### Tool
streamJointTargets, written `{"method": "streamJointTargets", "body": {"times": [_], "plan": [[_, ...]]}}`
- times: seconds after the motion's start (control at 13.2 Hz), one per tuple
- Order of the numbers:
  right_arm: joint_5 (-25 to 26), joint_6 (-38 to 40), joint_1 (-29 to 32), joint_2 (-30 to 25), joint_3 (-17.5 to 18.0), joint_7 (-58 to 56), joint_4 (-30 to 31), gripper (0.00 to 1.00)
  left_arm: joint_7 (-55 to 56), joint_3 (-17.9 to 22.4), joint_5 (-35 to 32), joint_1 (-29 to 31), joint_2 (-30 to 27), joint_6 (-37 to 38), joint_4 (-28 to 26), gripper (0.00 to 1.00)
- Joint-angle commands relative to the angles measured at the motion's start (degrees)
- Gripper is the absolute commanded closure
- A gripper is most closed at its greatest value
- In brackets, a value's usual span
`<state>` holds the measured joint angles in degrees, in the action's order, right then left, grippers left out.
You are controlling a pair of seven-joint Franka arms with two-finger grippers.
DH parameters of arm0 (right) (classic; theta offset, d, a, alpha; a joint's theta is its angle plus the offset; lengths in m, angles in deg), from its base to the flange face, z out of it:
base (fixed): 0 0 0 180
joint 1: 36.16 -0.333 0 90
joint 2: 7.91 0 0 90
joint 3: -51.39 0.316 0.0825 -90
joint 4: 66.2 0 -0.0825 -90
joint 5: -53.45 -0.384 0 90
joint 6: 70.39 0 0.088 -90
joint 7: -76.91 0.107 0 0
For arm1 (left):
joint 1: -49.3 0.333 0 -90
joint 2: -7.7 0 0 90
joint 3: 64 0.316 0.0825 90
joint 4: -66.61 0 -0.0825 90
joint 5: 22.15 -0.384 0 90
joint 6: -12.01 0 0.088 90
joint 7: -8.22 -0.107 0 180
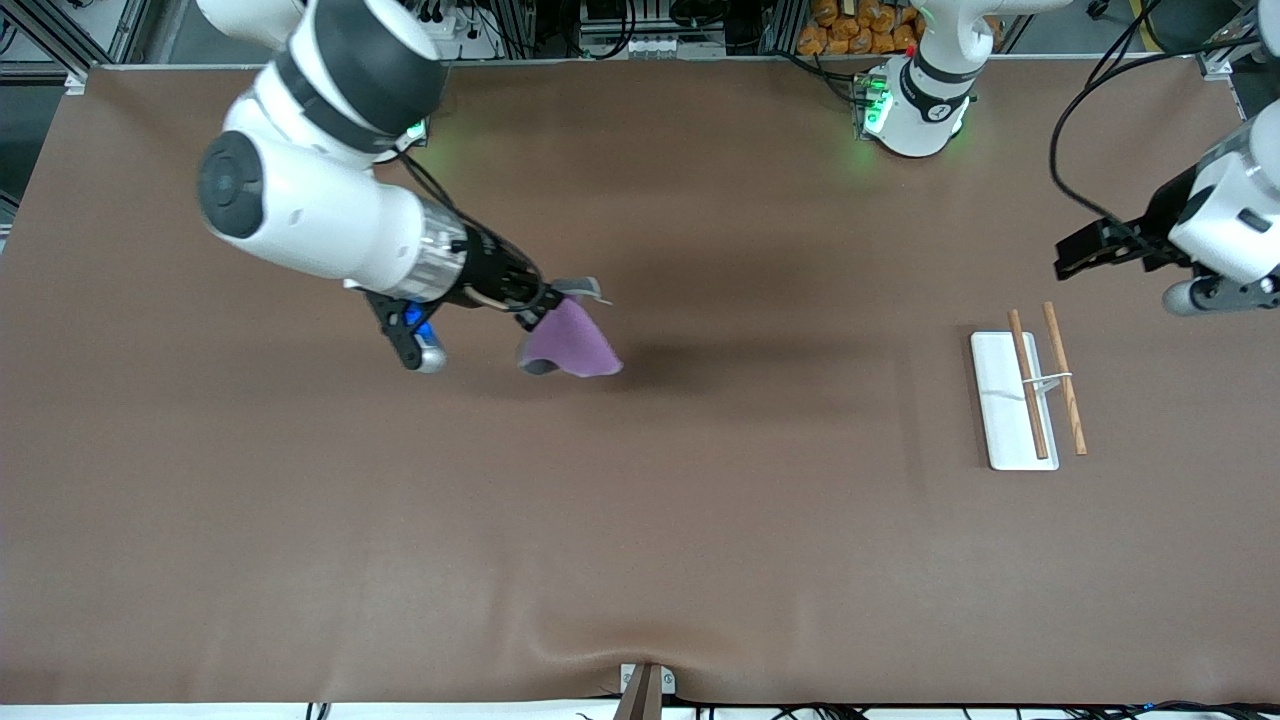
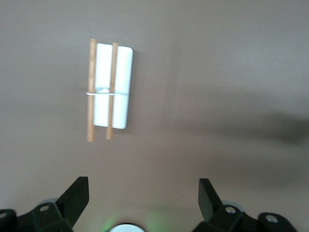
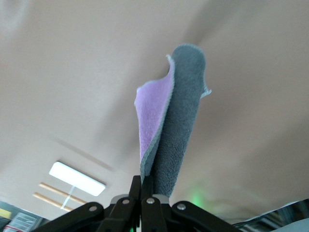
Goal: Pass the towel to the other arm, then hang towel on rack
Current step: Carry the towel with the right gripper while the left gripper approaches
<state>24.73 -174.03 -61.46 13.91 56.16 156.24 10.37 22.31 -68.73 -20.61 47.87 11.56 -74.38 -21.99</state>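
Note:
The purple towel (image 1: 572, 342) with a grey reverse hangs from my right gripper (image 1: 540, 305), which is shut on one edge and holds it up over the table toward the right arm's end. In the right wrist view the towel (image 3: 169, 130) folds out from my closed fingers (image 3: 147, 186), purple inside and grey outside. The rack (image 1: 1012, 400), a white base plate with two wooden rods and a wire bracket, lies toward the left arm's end. My left gripper (image 1: 1085, 255) is open and empty in the air above the table near the rack, which shows in the left wrist view (image 2: 110, 87).
The brown table cover (image 1: 700, 520) has a small ridge at its edge nearest the front camera. The left arm's base (image 1: 915, 100) stands at the table's edge farthest from the front camera. The rack also shows small in the right wrist view (image 3: 72, 181).

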Motion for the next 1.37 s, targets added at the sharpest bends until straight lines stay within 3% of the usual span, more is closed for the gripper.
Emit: {"method": "streamJointTargets", "body": {"times": [0.0, 0.23, 0.53, 0.68, 1.14, 1.29], "plan": [[-1.17, -3.20, -2.73, 4.11, -0.64, 7.30, -5.55, 1.00, 6.53, -0.19, 2.15, -1.91, 2.64, -1.57, 2.11, 0.00], [-6.52, -17.24, -5.80, 6.39, -0.72, 20.72, -5.56, 1.00, 15.23, -0.28, 3.64, -5.68, 4.40, -2.90, 3.35, 0.00], [-6.35, -31.93, -11.68, 11.30, -0.90, 29.88, -7.21, 1.00, 29.03, -0.28, 5.84, -9.90, 5.54, -5.61, 3.35, 0.00], [-6.09, -32.93, -13.02, 13.51, -1.25, 34.99, -10.03, 1.00, 33.70, -0.28, 6.10, -10.70, 6.33, -8.77, 3.35, 0.00], [-6.09, -33.90, -16.09, 13.43, -1.43, 39.84, -13.90, 1.00, 45.56, -0.28, 12.25, -12.11, 9.41, -14.22, 5.11, 0.00], [-6.18, -37.75, -16.79, 13.86, -1.16, 40.02, -13.82, 1.00, 48.47, -0.28, 14.44, -12.89, 9.59, -15.64, 5.28, 0.00]]}}
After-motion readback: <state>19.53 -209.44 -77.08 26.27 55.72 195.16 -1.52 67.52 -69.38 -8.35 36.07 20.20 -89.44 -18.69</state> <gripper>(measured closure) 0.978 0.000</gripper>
